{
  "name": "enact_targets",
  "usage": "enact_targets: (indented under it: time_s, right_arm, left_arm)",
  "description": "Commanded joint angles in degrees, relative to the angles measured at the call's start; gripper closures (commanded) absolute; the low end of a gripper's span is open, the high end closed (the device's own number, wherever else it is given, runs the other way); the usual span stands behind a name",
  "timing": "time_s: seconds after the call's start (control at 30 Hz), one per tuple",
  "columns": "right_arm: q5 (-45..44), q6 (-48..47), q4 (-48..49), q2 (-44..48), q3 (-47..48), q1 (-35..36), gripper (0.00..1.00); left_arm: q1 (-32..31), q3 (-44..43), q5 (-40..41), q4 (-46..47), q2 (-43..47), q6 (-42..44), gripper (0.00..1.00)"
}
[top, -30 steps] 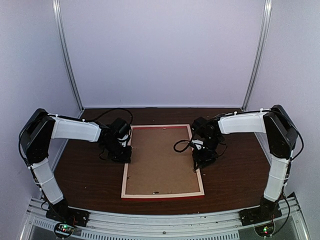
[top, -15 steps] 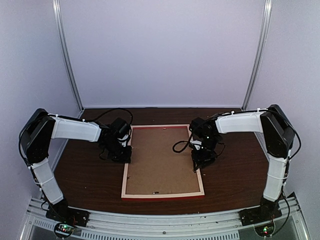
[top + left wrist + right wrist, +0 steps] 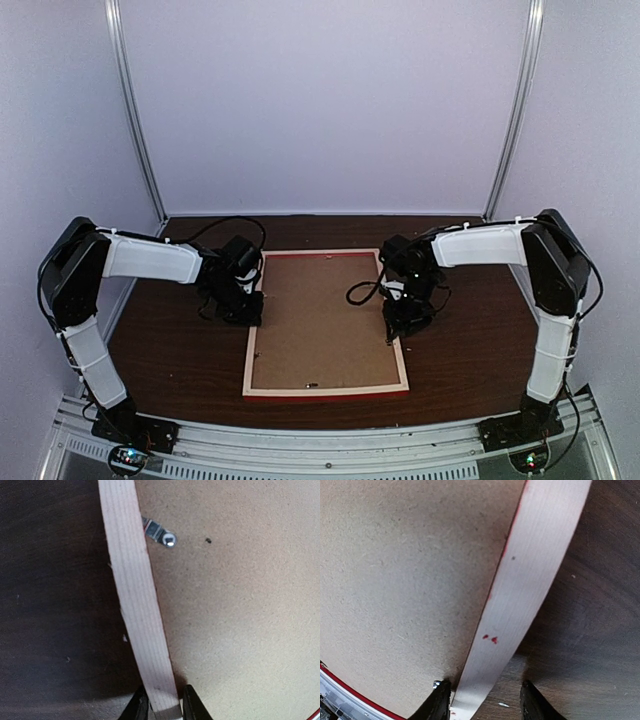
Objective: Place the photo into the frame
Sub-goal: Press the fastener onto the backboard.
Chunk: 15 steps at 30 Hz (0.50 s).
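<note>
Left wrist — frame rail clamped inside left pincer.

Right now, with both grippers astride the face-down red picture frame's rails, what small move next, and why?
Probably lift the right gripper clear: its fingers stand loose around the pale-backed red picture frame, the left gripper pinches the opposite rail, and the brown backing board sits inside.

Pale grained wood frame, matt speckled backing board, perhaps hardboard.
</note>
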<state>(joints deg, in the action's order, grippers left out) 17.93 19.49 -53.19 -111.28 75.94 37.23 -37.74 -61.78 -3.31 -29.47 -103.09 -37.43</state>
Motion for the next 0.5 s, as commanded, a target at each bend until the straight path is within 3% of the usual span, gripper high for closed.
enact_targets:
  time_s: [0.0, 0.47]
  right_arm:
    - [0.71, 0.84, -1.14, 0.29, -2.01, 0.68, 0.51]
    - [0.51, 2.21, -0.95, 2.46, -2.39, 0.58, 0.41]
  left_arm:
    - [-1.38, 1.05, -1.70, 1.96, -3.30, 0.75, 0.75]
    - [-1.38, 1.05, -1.78, 1.92, -3.22, 0.97, 0.75]
